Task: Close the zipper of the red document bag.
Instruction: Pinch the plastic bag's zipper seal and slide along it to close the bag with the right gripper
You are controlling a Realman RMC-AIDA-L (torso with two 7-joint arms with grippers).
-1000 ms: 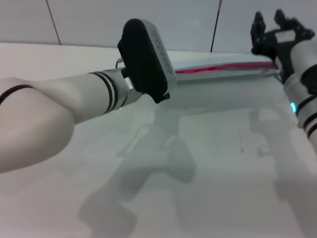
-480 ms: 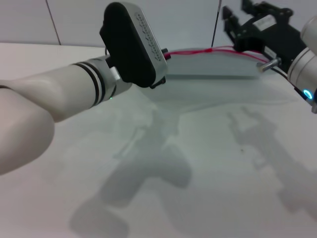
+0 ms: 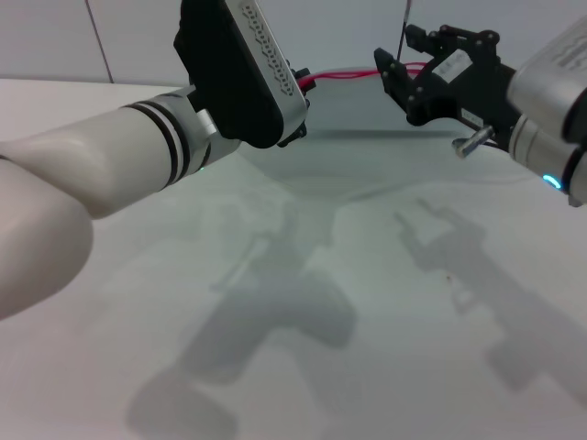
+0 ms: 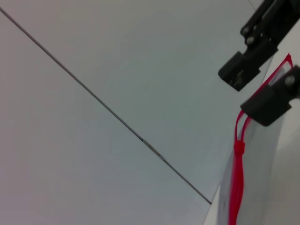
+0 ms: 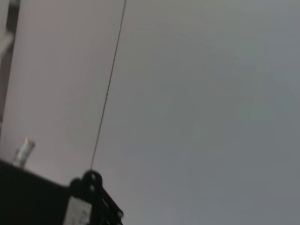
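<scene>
A bright red zipper [image 3: 341,73] edges the translucent pale blue-grey document bag [image 3: 367,156].

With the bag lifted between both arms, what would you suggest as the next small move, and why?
Probably run the slider a little along the zipper toward the right tool: past the slider the two red lines stand apart, so that stretch looks open. The red document bag hangs lifted between the right tool and the left tool.

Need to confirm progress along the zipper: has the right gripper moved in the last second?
Yes. The right gripper has moved toward the robot's left, from outside the dark wall seam to level with it, closer to the left gripper.
</scene>
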